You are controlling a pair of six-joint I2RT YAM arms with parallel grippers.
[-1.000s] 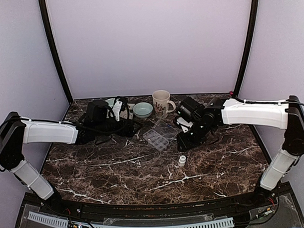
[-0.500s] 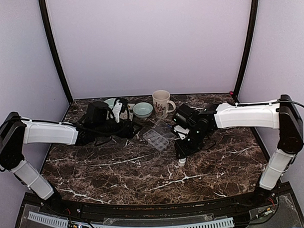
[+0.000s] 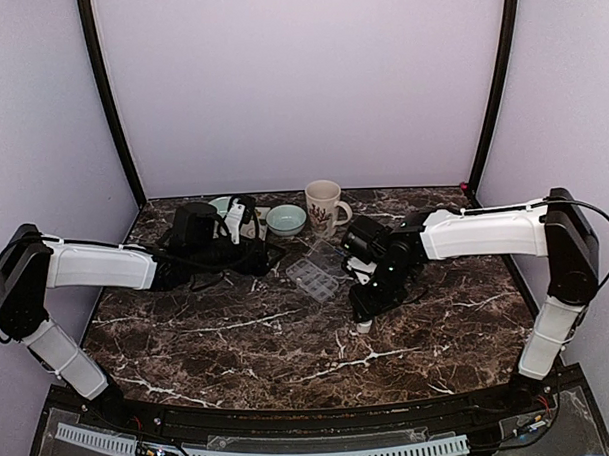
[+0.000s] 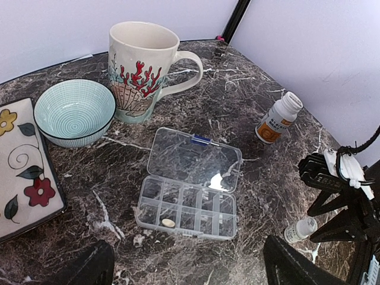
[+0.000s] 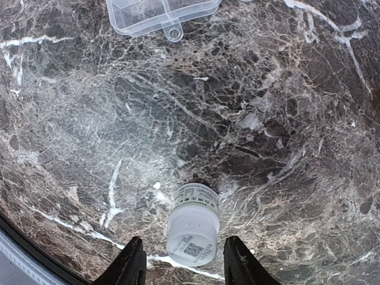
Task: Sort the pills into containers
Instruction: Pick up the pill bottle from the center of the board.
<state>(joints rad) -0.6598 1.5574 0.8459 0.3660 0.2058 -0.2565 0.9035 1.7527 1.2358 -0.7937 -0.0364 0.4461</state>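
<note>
My right pincer [image 5: 184, 242] is half open and pointed down at the marble table [image 5: 267, 119]. A small white bottle [image 5: 193, 221] sits between its two fingers [image 5: 132, 262]. There is a clear gap between the bottle and one finger. The other finger is very close to the bottle, but I cannot tell if it touches. I have no grip on the bottle, and it rests on the table by its own weight.

My left pincer [image 4: 187, 261] is spread wide and holds nothing. Only its two dark fingertips show, at the bottom corners of my left wrist view, above the table and touching nothing.

The organiser box [image 4: 187, 211] lies on the table in front of that left pincer, between my two arms. Its clear lid [image 4: 193, 159] is folded flat open on the far side. One pale pill [image 4: 168, 223] lies in a compartment of the near row, toward the left end. The white bottle stands apart from the box on its right.

Beyond the box are a coral-patterned mug [image 4: 142, 68], a pale green bowl [image 4: 74, 113] and a flowered plate [image 4: 24, 160]. Another white bottle [image 4: 279, 117] with an orange label stands off to the right.
</note>
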